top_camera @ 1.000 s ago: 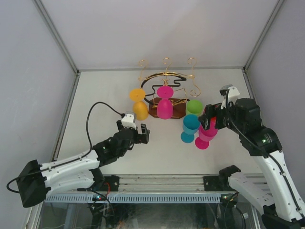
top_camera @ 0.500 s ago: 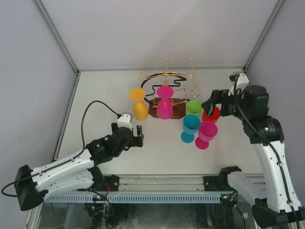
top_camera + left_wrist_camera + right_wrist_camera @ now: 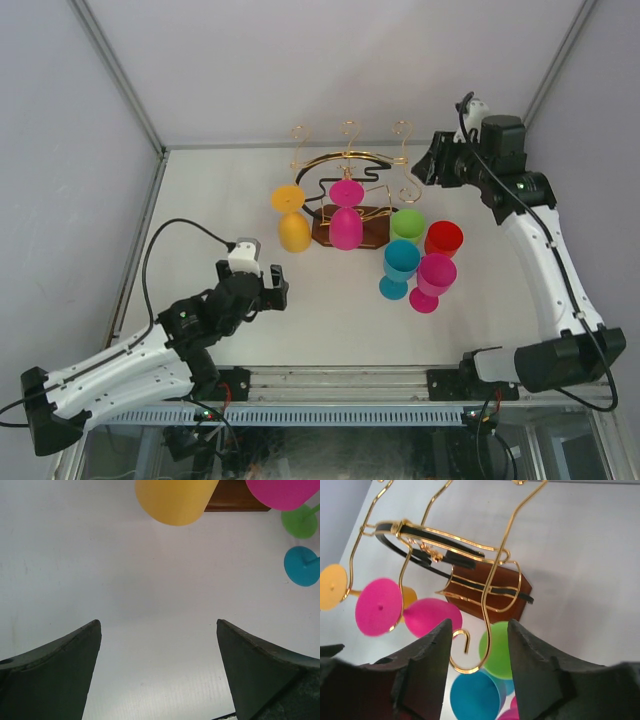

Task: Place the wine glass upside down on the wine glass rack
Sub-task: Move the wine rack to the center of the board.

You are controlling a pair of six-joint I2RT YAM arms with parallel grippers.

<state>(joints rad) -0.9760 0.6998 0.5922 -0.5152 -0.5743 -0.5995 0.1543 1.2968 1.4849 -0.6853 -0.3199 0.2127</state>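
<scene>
No legible text, label, brand mark, number or sign in any of the three views. The wine glass rack [image 3: 506, 599] carries no readable marking.

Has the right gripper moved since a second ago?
Yes. The right gripper went from the red plastic wine glass back to the right scroll arm of the gold wire wine glass rack.
</scene>
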